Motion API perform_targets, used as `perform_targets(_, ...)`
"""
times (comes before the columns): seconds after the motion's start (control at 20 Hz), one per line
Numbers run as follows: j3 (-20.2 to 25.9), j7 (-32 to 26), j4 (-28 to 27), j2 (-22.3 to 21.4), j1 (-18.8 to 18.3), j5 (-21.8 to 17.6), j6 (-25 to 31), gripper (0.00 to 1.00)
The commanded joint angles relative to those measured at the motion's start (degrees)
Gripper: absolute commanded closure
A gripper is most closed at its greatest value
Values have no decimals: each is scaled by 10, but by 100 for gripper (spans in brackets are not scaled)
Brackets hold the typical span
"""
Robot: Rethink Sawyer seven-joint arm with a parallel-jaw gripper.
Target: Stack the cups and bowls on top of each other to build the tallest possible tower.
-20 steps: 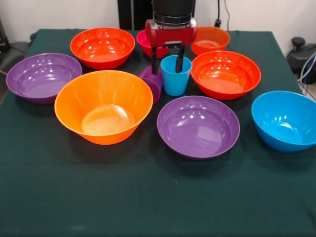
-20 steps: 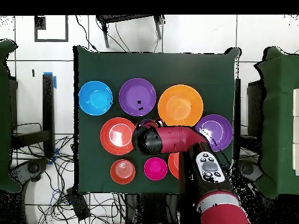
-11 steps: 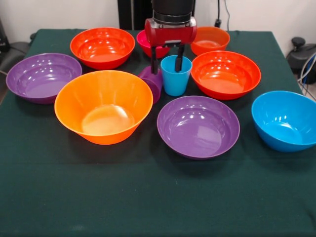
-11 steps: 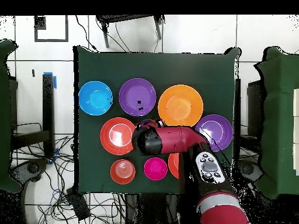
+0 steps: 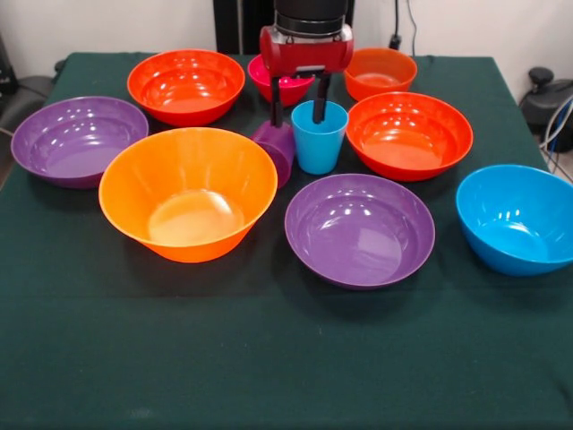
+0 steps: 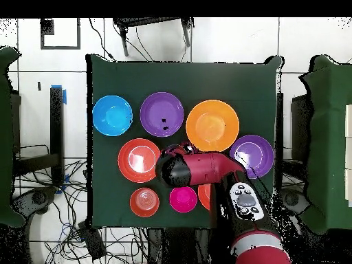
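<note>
The light blue cup [image 5: 319, 139] stands upright mid-table. The purple cup [image 5: 277, 149] lies tilted at its left, partly hidden by the big orange bowl [image 5: 188, 193]. My gripper [image 5: 297, 109] hangs open just above and behind the two cups, holding nothing; one finger [image 5: 276, 107] is over the purple cup and the other is at the blue cup's rim. Around them sit two purple bowls [image 5: 79, 141] [image 5: 360, 228], two red-orange bowls [image 5: 186, 85] [image 5: 409, 134] and a blue bowl [image 5: 517, 218]. In the overhead view the gripper head [image 6: 173, 170] hides both cups.
A small magenta bowl [image 5: 267, 81] and a small orange bowl [image 5: 381, 72] sit at the far edge behind the gripper. Bare green cloth [image 5: 286, 358] runs along the near side. In the overhead view the arm [image 6: 213, 167] crosses a red-orange bowl [image 6: 203, 196].
The gripper has drawn back a little from the cups, still open. Cups and bowls have not moved.
</note>
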Motion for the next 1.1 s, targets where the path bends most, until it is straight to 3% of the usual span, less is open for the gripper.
perform_targets(0.05,5,21,40,27,12,-59,-5,0)
perform_targets(0.5,-14,49,21,85,30,-84,-52,0)
perform_targets(1.1,-43,72,32,115,60,-78,-118,0)
